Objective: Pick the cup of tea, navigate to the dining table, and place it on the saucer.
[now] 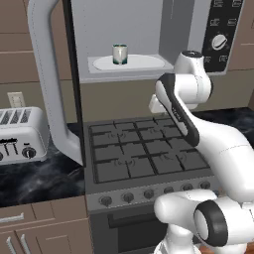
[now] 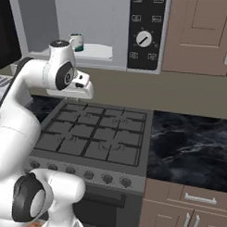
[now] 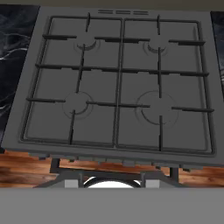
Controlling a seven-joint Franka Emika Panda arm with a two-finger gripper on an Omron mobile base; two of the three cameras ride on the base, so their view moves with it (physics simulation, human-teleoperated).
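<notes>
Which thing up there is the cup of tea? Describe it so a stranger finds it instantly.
Above the gas stove sits an open microwave. On its round white plate stands the cup of tea, small and white with a teal-green band, the sole item inside.

Open microwave cavity, free above and around cup on its plate. Swung-out door blocking left approach, toaster beyond. Clear room over stove grates; control panel walling right side.
</notes>
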